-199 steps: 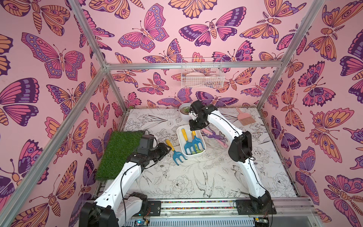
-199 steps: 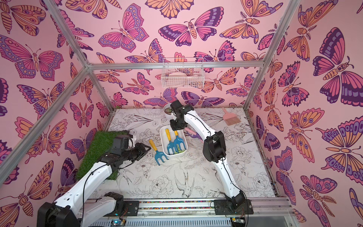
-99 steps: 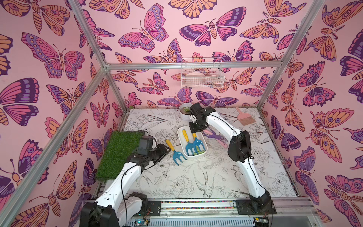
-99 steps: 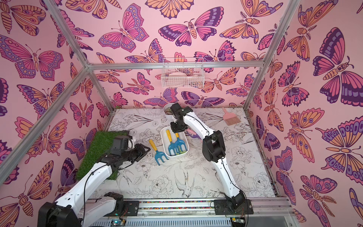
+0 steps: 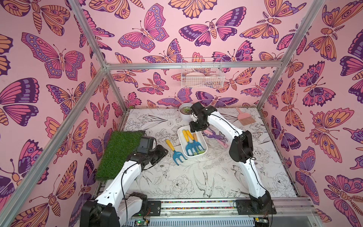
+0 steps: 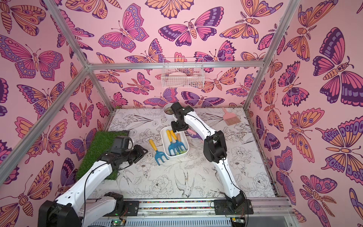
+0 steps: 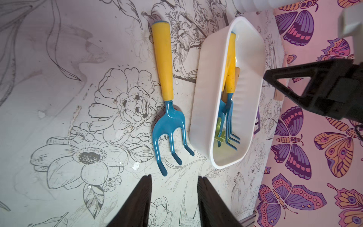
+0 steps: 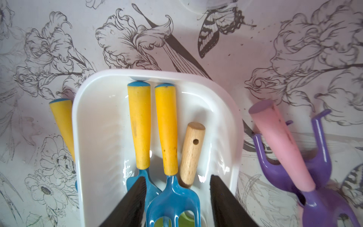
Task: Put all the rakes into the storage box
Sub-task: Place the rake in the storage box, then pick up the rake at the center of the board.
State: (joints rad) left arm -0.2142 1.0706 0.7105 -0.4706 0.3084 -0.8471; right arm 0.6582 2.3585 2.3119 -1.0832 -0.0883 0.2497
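No lettering, label, brand mark, number or sign can be read anywhere in these views.

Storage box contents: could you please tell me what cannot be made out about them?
- Green tool head: right wrist view, mostly under the blue rake and cut off by the picture's edge.
- Same head, left wrist view: partly behind rake tines; shape unclear.
- Wooden handle: what it joins is hidden under the rake.
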